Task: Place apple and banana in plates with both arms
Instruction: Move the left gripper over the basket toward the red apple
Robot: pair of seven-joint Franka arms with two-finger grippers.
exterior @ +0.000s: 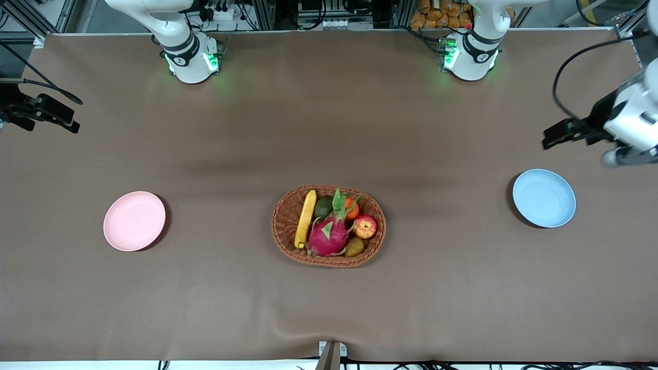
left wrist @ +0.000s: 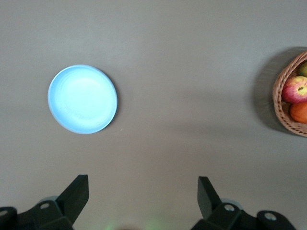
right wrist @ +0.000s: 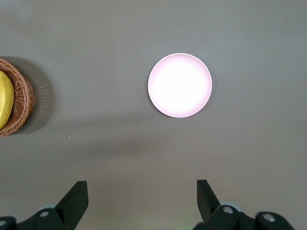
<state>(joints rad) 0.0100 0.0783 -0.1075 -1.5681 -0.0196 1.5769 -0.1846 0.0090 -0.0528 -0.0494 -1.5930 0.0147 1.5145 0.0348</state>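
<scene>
Fruit is not yet picked; the apple [exterior: 365, 226] and the banana [exterior: 305, 219] both lie in the basket [exterior: 288, 208] in the middle of the table, and the two plates are bare. The pink plate [exterior: 134, 221] is toward the right arm's end, the blue plate [exterior: 544, 198] toward the left arm's end, both well apart from the basket.

The left gripper [left wrist: 143, 197] hangs high above the cloth near the blue plate, its fingers spread wide with nothing between them; the right gripper [right wrist: 142, 199] is high near the pink plate, also wide and holding nothing.

Risks I see from here: the basket is crowded; the apple touches the dragon fruit [exterior: 329, 236] and sits just beside the orange [exterior: 351, 208], so wide fingers coming down may push a neighbour or take the wrong fruit. The banana lies along the basket wall, close against the dragon fruit; a finger may strike the wicker rim and drag the light basket, or close on the banana off-centre so it turns. Both arms must reach into one small place; if they come together, they may collide. The apple is round and the plates shallow; released from too high, it could roll off.
</scene>
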